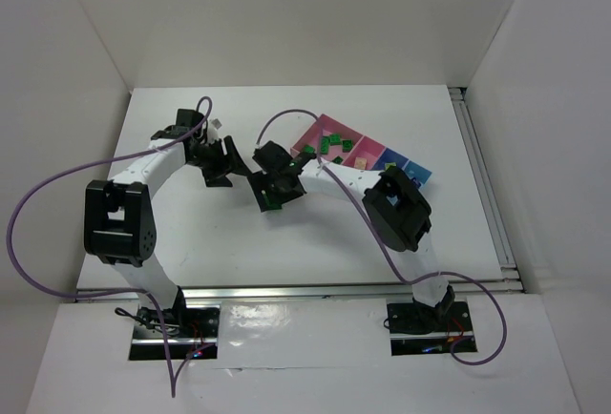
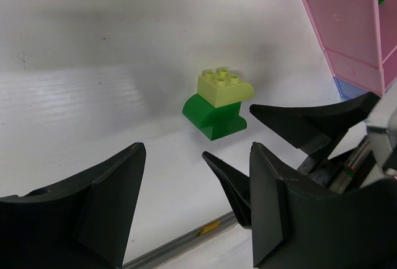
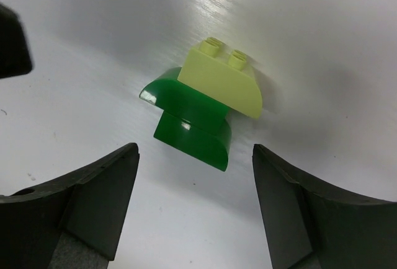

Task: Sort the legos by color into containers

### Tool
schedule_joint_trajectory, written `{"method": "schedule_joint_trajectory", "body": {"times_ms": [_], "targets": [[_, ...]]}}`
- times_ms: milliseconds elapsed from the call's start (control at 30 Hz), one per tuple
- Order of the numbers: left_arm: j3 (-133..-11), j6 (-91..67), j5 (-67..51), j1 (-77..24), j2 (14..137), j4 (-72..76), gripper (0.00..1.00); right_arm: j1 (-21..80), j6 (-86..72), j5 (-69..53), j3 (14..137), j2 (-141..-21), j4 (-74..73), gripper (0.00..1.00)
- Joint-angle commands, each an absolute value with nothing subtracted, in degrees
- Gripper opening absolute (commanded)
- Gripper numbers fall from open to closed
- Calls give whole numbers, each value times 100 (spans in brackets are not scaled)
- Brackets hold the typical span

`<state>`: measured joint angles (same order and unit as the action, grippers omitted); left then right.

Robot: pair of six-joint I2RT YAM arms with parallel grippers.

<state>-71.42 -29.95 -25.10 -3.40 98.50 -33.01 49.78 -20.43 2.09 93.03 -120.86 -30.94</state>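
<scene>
Right pincer [image 3: 195,157]: wide open, holding nothing, its fingers flanking the stack at 12 o'clock.
Left pincer [image 2: 197,157]: spread open and empty, facing the same stack from the other side.
Containers [image 1: 307,137]: a joined row at 2 o'clock from the pincers. The pink end box holds several dark green legos [image 1: 332,144].
Stack: pale yellow-green brick [image 3: 220,83] clipped onto two stacked dark green bricks [image 3: 189,123], standing on the table [image 2: 93,64] outside every box.
Progress: seemingly well along. This stack likely needs splitting, then boxing by colour.
</scene>
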Motion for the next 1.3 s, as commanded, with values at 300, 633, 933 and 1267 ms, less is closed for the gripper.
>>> {"method": "schedule_joint_trajectory", "body": {"times_ms": [300, 633, 933, 1267], "targets": [[-7330, -2944, -2496, -325, 9896, -3270, 73, 4983, -2321, 544, 9264, -12261, -2681, 67], [-7277, -2944, -2496, -325, 9896, -3270, 73, 4983, -2162, 545, 9386, -12419, -2636, 62], [-7225, -2831, -2917, -325, 9949, -3270, 73, 4983, -1811, 651, 9150, -11998, -2471, 40], [-7286, -2628, -4973, -325, 10274, -2727, 83, 4676, -1081, -782, 7797, -10451, -1548, 34]]}}
